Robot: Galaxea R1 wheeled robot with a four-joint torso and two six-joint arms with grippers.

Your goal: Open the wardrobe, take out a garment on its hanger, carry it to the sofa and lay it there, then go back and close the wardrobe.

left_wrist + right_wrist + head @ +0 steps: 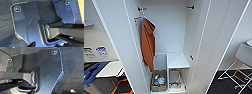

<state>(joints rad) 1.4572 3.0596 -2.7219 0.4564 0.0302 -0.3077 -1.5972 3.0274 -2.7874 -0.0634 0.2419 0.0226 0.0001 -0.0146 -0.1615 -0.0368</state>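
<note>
Before you stands the tall white wardrobe (171, 30) with both full-height doors swung open: the left door (116, 42) runs down toward the lower left, the right door (219, 42) toward the lower right. The white interior is lit and in plain view. An orange-rust garment (148, 43) hangs limp against the wardrobe's left inner wall, just below a dark rail bracket (141, 9); a matching bracket (190, 7) sits high on the right inner wall. You see no black garment inside the wardrobe. A white shelf (177, 60) spans the lower right part of the interior. On the wardrobe floor beneath, a woven basket (158, 82) holding small mixed items stands at the left, beside a white bin (175, 79) at the right. Outside the right door, a white wire-frame chair (241, 65) stands on dark carpet. In both wrist views you see the robot's dark plate and jointed bar over dark carpet; you cannot tell whether either gripper is open or closed.
</note>
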